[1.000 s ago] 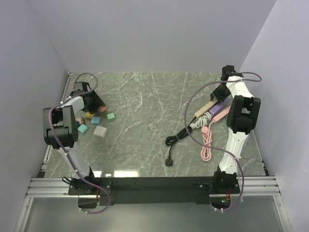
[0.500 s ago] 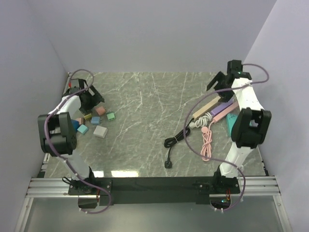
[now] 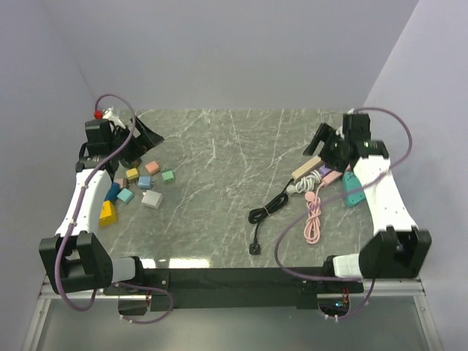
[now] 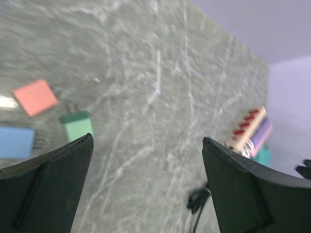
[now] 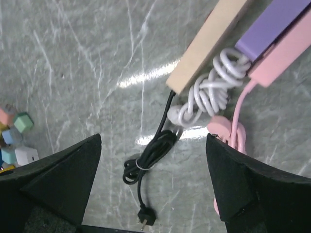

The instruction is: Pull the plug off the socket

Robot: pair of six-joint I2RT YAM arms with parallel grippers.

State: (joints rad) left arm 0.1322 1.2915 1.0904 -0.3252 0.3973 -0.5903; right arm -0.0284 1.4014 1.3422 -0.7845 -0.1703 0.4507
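Above the strips (image 5: 209,46), right pincer (image 5: 153,138) opened, seemingly empty.

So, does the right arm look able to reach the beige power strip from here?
Probably yes: the right gripper hangs open close to the beige power strip, with nothing between them.

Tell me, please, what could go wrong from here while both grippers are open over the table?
1. The white cable, black cable and pink cable bunch together at the end of the beige power strip, so the right gripper might catch the wrong one.
2. The beige power strip, purple strip and pink strip lie side by side with nothing holding them, so a pull may drag them along.
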